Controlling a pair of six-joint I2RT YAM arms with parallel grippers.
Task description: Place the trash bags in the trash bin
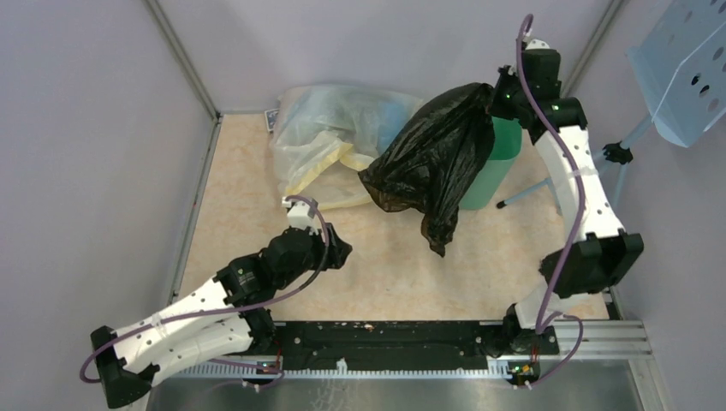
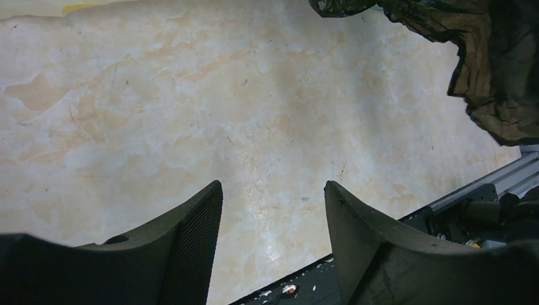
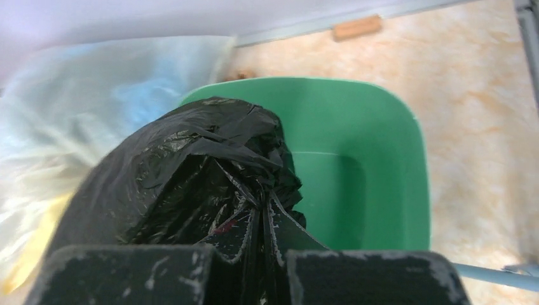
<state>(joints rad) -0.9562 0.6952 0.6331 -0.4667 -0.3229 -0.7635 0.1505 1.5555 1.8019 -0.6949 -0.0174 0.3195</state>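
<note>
above far right corner of tabletop (image 1: 385, 265), right jaws clamped shut on gathered top of black trash bag (image 1: 432, 158); bag hung crumpled over left side of mint-green bin (image 1: 498, 163), bulk outside mouth, tail dangling toward tabletop; clear bag (image 1: 330, 137) with blue and yellow contents lay at back, touching black bag; left jaws parted, holding nothing, low over bare tabletop, apart from bag.

No legible text, label, brand, number or sign showing in any view. Black trash bag (image 1: 432, 158) and green trash bin (image 3: 389, 190) showing plain surfaces. Small dark blue item (image 1: 271, 118) at table's far edge appearing too small for reading.
</note>
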